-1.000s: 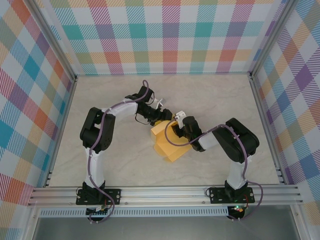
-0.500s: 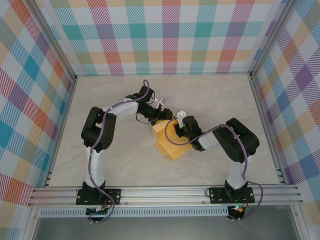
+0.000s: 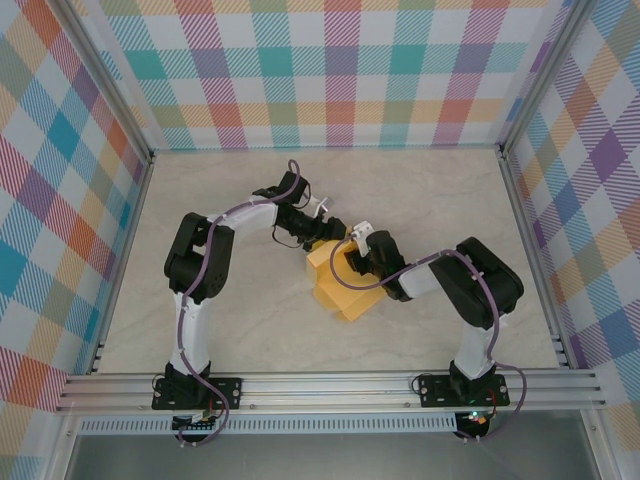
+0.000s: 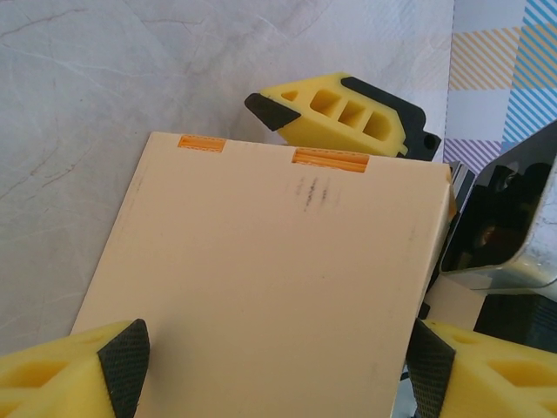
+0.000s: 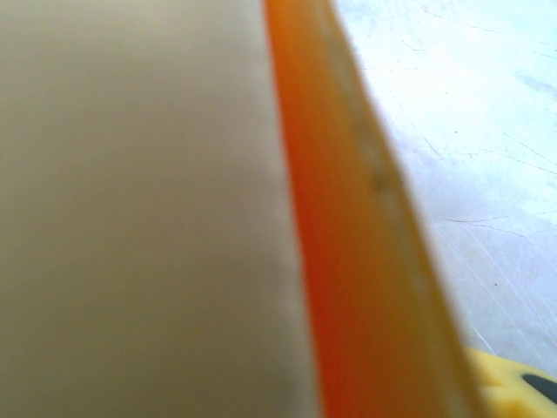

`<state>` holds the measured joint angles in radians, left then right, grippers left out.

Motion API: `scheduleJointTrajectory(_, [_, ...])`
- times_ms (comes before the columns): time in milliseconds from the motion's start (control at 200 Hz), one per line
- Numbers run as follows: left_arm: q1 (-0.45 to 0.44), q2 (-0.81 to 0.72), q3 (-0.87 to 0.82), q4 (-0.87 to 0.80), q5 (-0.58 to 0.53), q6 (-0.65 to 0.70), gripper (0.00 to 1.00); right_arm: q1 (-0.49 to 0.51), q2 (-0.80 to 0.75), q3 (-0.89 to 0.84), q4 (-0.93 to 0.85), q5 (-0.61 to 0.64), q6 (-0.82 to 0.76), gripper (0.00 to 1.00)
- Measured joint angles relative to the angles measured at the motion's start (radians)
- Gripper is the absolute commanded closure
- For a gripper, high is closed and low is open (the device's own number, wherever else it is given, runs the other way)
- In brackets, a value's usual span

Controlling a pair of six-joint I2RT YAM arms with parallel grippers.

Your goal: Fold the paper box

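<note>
Paper box [image 3: 343, 285] on table [image 3: 250, 330]; left gripper [image 4: 274, 370] spread wide, fingertips straddling its pale panel. Right gripper [image 3: 352, 262] against box, spread unclear.

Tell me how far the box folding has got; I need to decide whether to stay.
Done: the paper box already stands as a raised shape, tabs seated in slots along its edge. In hand: the left gripper straddles a panel while the right gripper works the far side. Left: whether every flap is closed cannot be told.
</note>
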<state>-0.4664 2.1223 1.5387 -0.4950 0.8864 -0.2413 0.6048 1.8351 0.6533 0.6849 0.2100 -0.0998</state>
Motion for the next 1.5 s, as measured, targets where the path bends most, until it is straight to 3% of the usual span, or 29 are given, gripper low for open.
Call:
scheduleJointTrajectory(305, [-0.019,0.014,0.030,-0.073,0.017,0.055,0.24,-0.069,-0.028,-0.038,-0.006,-0.255,-0.051,0.47])
scheduleJointTrajectory(545, [-0.045,0.016,0.056,-0.111,-0.009,0.090,0.24,-0.100,-0.028,-0.080,0.081,-0.389,-0.043,0.63])
scheduleJointTrajectory(700, [-0.051,0.022,0.071,-0.132,-0.021,0.099,0.20,-0.098,-0.040,-0.104,0.111,-0.376,-0.020,0.62])
scheduleJointTrajectory(820, [-0.064,0.037,0.095,-0.140,-0.024,0.101,0.19,-0.088,-0.078,-0.143,0.156,-0.346,0.012,0.52])
scheduleJointTrajectory(1020, [-0.063,0.060,0.131,-0.153,-0.027,0.101,0.18,-0.088,-0.135,-0.182,0.172,-0.327,0.013,0.46])
scheduleJointTrajectory(1499, [-0.018,0.064,0.136,-0.150,-0.015,0.100,0.18,-0.087,-0.033,-0.060,0.132,-0.209,0.005,0.55])
